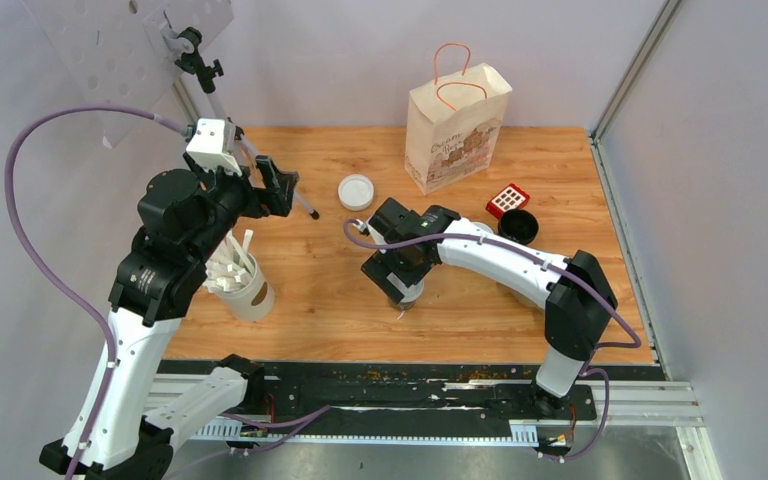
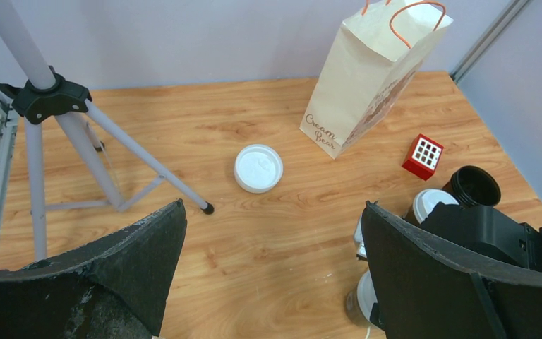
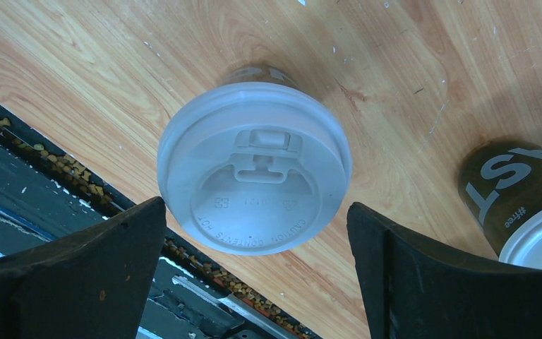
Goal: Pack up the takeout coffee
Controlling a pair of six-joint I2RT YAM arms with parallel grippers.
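Right hand: the right hand (image 3: pixel 255 212) is open, its two fingers on either side of the near cup's white sip lid, with a gap on both sides. It grips nothing.
Left hand: the left hand (image 2: pixel 274 212) is raised over the left of the bench (image 1: pixel 330 290), spread wide and empty.
Near cup: the near cup (image 3: pixel 254 187) stands upright on the wood close to the front edge, directly under the right hand.
Second cup: the second cup (image 3: pixel 519 205) stands just beside it, apart and outside the fingers. Its brown printed side and lid rim show.
Paper bag: the paper bag (image 1: pixel 457 125) stands at the back of the bench, well apart from both cups, with its handles up. Whether its mouth is spread open cannot be told.
Step in hand, as I judge it: lining up to grasp the near cup. Nothing is packed yet.
Risk, lid: closing at lid height could pop the lid off or squeeze the rim. Going lower, onto the paper wall, looks safer.
Risk, neighbour: an off-centre close or a sideways lift may knock over the second cup.
Risk, bag: nothing steadies the bag, so a cup catching its edge or handles could topple it.
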